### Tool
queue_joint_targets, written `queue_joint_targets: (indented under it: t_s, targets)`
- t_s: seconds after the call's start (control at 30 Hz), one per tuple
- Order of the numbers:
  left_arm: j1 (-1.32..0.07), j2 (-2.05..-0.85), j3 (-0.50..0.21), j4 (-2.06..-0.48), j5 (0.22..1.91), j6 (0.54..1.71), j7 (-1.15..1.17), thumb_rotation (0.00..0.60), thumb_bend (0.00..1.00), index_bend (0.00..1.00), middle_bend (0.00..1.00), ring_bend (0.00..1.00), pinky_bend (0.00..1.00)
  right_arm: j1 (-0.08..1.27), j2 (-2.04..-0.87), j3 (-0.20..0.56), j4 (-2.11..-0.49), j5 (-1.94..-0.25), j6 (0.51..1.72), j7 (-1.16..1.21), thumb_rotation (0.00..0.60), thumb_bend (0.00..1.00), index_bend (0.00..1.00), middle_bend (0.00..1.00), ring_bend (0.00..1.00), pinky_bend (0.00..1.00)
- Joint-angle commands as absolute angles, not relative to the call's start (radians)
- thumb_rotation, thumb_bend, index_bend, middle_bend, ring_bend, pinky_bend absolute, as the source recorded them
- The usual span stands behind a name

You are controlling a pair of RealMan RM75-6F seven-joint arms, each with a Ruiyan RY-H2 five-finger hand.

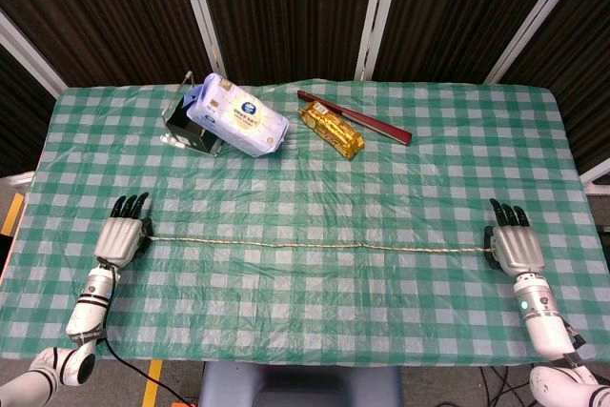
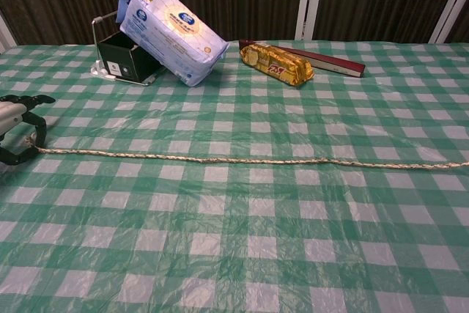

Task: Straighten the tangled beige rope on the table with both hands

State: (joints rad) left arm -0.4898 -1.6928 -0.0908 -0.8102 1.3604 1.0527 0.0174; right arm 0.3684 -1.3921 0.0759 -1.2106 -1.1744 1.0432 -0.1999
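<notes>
Dark fingers (image 1: 130,204) of the left hand (image 1: 120,236) pinch one end of the beige rope (image 1: 315,246); in the chest view the thumb and a finger close around that end at the frame's left edge. At the right side, the right hand (image 1: 516,244) grasps the other end, its black fingers (image 1: 508,213) pointing away from the robot, though the exact pinch is hidden under the silver back of the hand.

Between the two hands the rope is thin and twisted, pale tan, lying flat across the near half of the table (image 1: 429,159) in a nearly straight line with slight waviness. It rests on a green-and-white checked plastic cloth that shows fine wrinkles.

Well behind the rope stand a soft blue-and-white tissue pack (image 1: 238,116) leaning on a black box (image 2: 129,57), a shiny gold wrapped packet (image 1: 331,129), and a long dark red flat box (image 1: 362,120).
</notes>
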Motion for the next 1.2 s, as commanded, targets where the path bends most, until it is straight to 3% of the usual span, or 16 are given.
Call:
queue_joint_targets:
  t_s: [0.03,0.13,0.27,0.4,0.57,0.67,0.93,1.2]
  targets:
    - [-0.489,-1.690,-0.088,-0.813,1.363,1.048,0.012,0.600,0.47,0.60,0.00,0.00,0.00,0.370,-1.400,0.076,-1.203,-1.174,1.036,-0.206,0.600,0.56,0.80,0.06,0.00,0.00]
    - [-0.488,-1.684,-0.085,-0.820,1.367,1.046,0.005,0.600,0.47,0.46,0.00,0.00,0.00,0.373,-1.397,0.068,-1.203,-1.165,1.006,-0.225,0.600,0.56,0.63,0.06,0.00,0.00]
    - [-0.486,-1.677,-0.082,-0.828,1.370,1.048,0.000,0.600,0.47,0.17,0.00,0.00,0.00,0.379,-1.381,0.065,-1.222,-1.140,0.970,-0.256,0.600,0.56,0.35,0.00,0.00,0.00]
    - [-0.480,-1.661,-0.083,-0.853,1.372,1.054,-0.016,0.600,0.45,0.01,0.00,0.00,0.00,0.378,-1.371,0.066,-1.239,-1.122,0.967,-0.286,0.600,0.56,0.20,0.00,0.00,0.00]
    - [-0.462,-1.614,-0.080,-0.928,1.385,1.088,-0.052,0.600,0.44,0.00,0.00,0.00,0.00,0.369,-1.342,0.067,-1.277,-1.121,0.977,-0.285,0.600,0.55,0.09,0.00,0.00,0.00]
    - [-0.438,-1.556,-0.075,-1.010,1.406,1.142,-0.079,0.600,0.44,0.00,0.00,0.00,0.01,0.340,-1.304,0.069,-1.335,-1.158,1.047,-0.252,0.600,0.53,0.03,0.00,0.00,0.00]
    - [-0.339,-1.339,-0.039,-1.307,1.470,1.322,-0.028,0.600,0.44,0.00,0.00,0.00,0.01,0.173,-1.204,0.029,-1.500,-1.385,1.429,-0.153,0.600,0.48,0.00,0.00,0.00,0.00]
    - [-0.198,-1.168,0.048,-1.576,1.465,1.423,0.042,0.600,0.44,0.00,0.00,0.00,0.00,0.034,-1.191,-0.023,-1.548,-1.497,1.651,-0.163,0.600,0.43,0.00,0.00,0.00,0.00]
